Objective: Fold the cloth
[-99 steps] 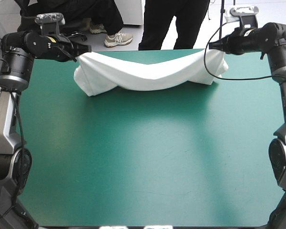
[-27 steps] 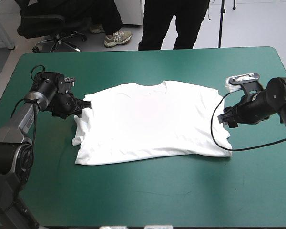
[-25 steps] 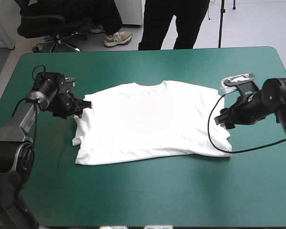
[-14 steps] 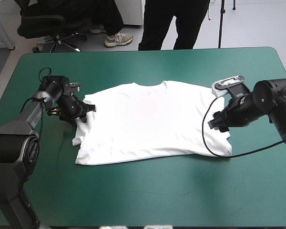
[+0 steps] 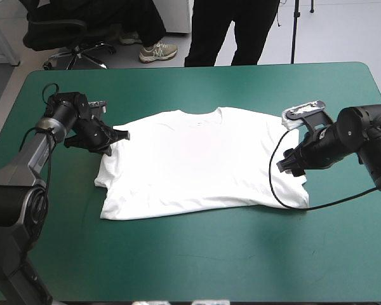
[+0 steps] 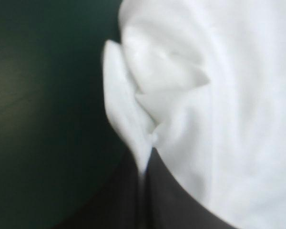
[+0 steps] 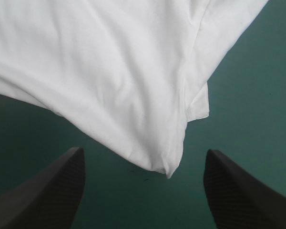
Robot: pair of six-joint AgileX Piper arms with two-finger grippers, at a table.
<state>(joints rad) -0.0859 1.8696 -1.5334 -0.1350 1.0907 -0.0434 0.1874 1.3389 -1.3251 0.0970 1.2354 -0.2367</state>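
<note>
The white T-shirt (image 5: 197, 162) lies spread flat in the middle of the teal-green table, collar toward the far edge. My left gripper (image 5: 119, 136) is at its left sleeve, fingers shut on a pinched fold of the T-shirt (image 6: 155, 138), which rises slightly off the cover. My right gripper (image 5: 286, 166) hovers well above the right sleeve, open. In the right wrist view the sleeve's corner (image 7: 169, 169) lies between and just ahead of its spread black fingers (image 7: 52, 186); they do not touch the cloth.
Teal-green cover (image 5: 197, 254) shows all round the T-shirt, in a wide band toward the near edge and narrower strips at the far edge and both sides.
The left gripper came down and shut on the left sleeve. The right gripper slid in to the right sleeve, now open.
</note>
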